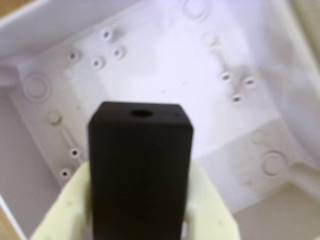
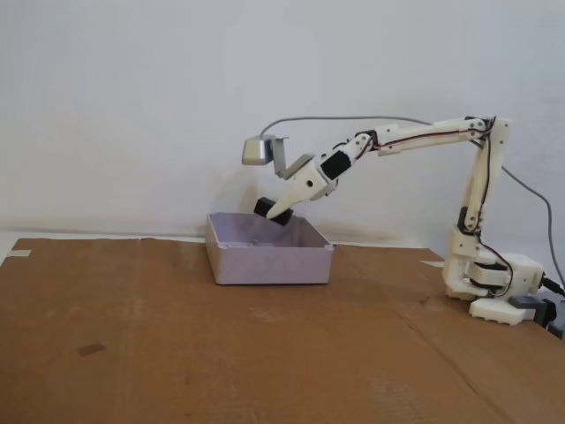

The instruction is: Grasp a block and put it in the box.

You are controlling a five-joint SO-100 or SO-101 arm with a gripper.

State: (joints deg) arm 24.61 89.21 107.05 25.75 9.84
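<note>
step: I'm carrying the black block (image 1: 140, 170) over the lavender-grey box (image 2: 269, 262) | gripper (image 2: 275, 212) jaws clamping it, block between them, box floor below | next: I judge lowering, then parting the jaws

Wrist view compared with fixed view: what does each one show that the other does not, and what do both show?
Only the wrist view shows the box's inner floor with its moulded studs and rings, and a round hole in the block's end. Only the fixed view shows the whole arm, its base, the cardboard tabletop and the box's outer walls. Both show the gripper shut on the black block above the box.
</note>
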